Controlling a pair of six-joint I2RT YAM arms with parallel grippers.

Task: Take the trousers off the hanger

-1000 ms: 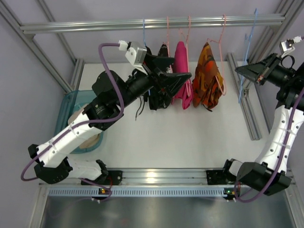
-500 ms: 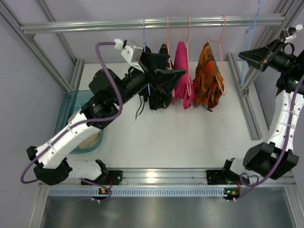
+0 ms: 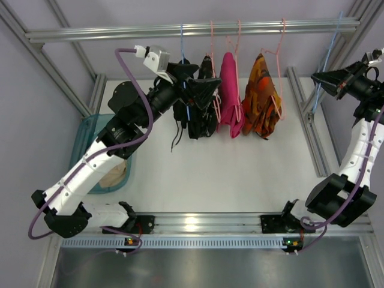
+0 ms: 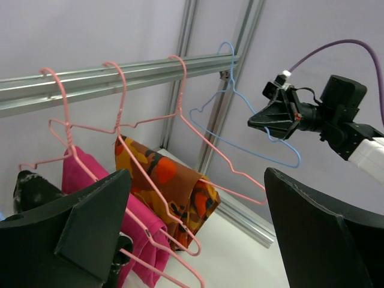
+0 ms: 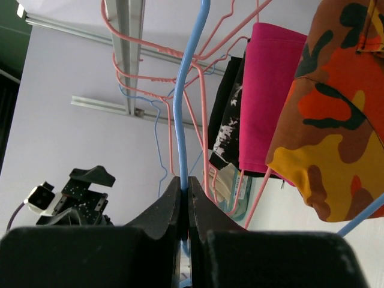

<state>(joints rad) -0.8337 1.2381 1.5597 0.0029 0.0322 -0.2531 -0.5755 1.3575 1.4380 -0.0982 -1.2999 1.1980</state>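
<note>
Right hand (image 5: 185,183) pinched shut on the hanger (image 5: 179,132), low on the wire, at the far right end of the rail (image 3: 120,30). Hanger is bare. Can't tell if its hook sits over the rail.

Left hand (image 4: 198,174) wide open, holding nothing, up against the black garment (image 3: 195,120) at the left of the row.

Trousers (image 3: 114,176) look to be off already: a beige heap in the teal bin (image 3: 84,138) at the left edge of the surface (image 3: 210,174), mostly hidden under the left arm.

Risks:
- The wire is thin, round and smooth, and the flat fingertips grip a small spot. It could twist or slide in the pinch.
- If the hook is not seated, letting go would likely drop the hanger.
- The hanging wire could catch the nearest pink hanger (image 4: 180,90), since the two frames overlap in the left wrist view.
- The open left fingers sit among cloth and wire. A careless pull could snag the black garment or its hanger.

Materials:
- Hangers are slim coated wire, bendy, with hook tops and open triangle frames.
- Trousers are soft plain cloth, limp and bunched.
- The pink garment (image 3: 230,90) and orange camo one (image 3: 261,102) are folded over their bars, matte fabric.
- The rail is ribbed aluminium.
- The surface is smooth and white.
</note>
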